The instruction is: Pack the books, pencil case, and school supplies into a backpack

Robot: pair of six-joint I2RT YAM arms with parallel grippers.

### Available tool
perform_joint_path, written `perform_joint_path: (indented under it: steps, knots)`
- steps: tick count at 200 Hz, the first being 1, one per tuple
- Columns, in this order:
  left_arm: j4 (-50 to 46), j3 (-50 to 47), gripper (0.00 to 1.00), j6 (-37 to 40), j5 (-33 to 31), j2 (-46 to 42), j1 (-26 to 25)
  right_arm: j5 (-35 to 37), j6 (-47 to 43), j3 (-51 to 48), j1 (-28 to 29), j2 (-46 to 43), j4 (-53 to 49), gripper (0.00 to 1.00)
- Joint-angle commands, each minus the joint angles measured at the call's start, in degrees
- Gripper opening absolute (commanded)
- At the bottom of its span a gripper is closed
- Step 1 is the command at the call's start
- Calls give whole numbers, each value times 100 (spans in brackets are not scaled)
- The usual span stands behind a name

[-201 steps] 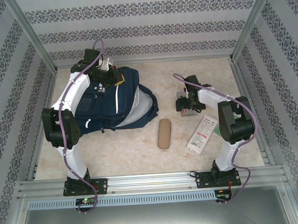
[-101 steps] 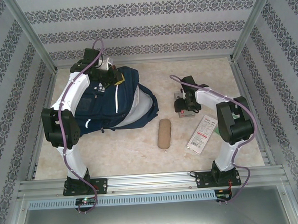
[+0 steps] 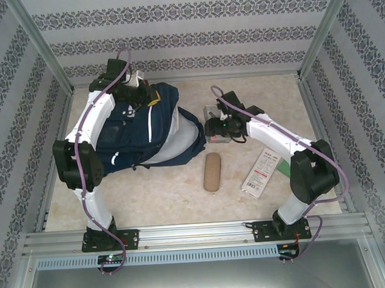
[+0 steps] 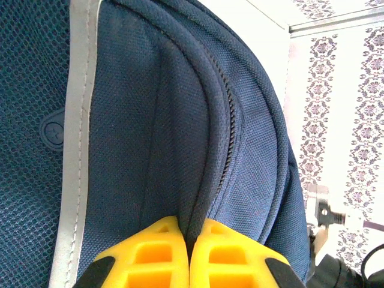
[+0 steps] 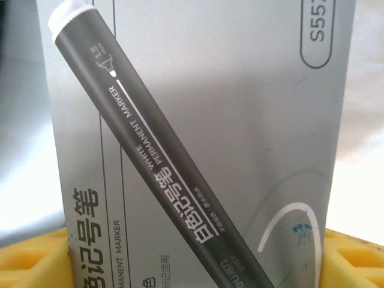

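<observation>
The navy backpack (image 3: 146, 130) lies at the back left with its pale-lined mouth facing right. My left gripper (image 3: 138, 95) is shut on a fold of the backpack's fabric (image 4: 180, 120) beside a zip, its yellow fingers (image 4: 150, 255) pinching it. My right gripper (image 3: 214, 127) is shut on the flat grey marker box (image 5: 210, 120), which it holds just right of the backpack's mouth, with a yellow finger (image 5: 30, 258) on either edge. The tan pencil case (image 3: 211, 172) lies in the middle of the table. A green book is partly in view under my right arm.
A long white packet with red print (image 3: 261, 172) lies right of the pencil case, under my right arm. The green book (image 3: 285, 167) peeks out beside it. Patterned walls and metal posts (image 3: 42, 48) enclose the table.
My right gripper closed on the grey box and lifted it, moving it a little left towards the backpack's mouth. The left gripper kept its hold and shifted slightly.
</observation>
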Motion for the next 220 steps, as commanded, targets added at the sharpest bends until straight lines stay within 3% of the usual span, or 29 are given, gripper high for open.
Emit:
perform_joint_path:
  steps: [1, 34, 63, 114, 160, 181, 220]
  knots:
    - [216, 365, 0, -152, 409, -408, 54, -483, 923, 311, 342, 134, 494, 72]
    - [282, 327, 0, -208, 422, -479, 99, -615, 1556, 797, 778, 648, 997, 73]
    - [477, 120, 0, -339, 424, -580, 107, -1037, 2219, 1149, 826, 1277, 1527, 73]
    - [476, 95, 0, -330, 430, -658, 116, -1001, 2482, 1862, 960, 2195, 1558, 73]
    - [472, 36, 0, -320, 436, -651, 134, -783, 2242, 2884, 1241, 3039, 643, 75]
    - [493, 8, 0, -340, 444, -660, 135, -762, 2189, 3261, 1288, 3350, 276, 81]
    - [446, -1, 0, -288, 436, -669, 143, -222, 1952, 3406, 1297, 3231, -142, 90]
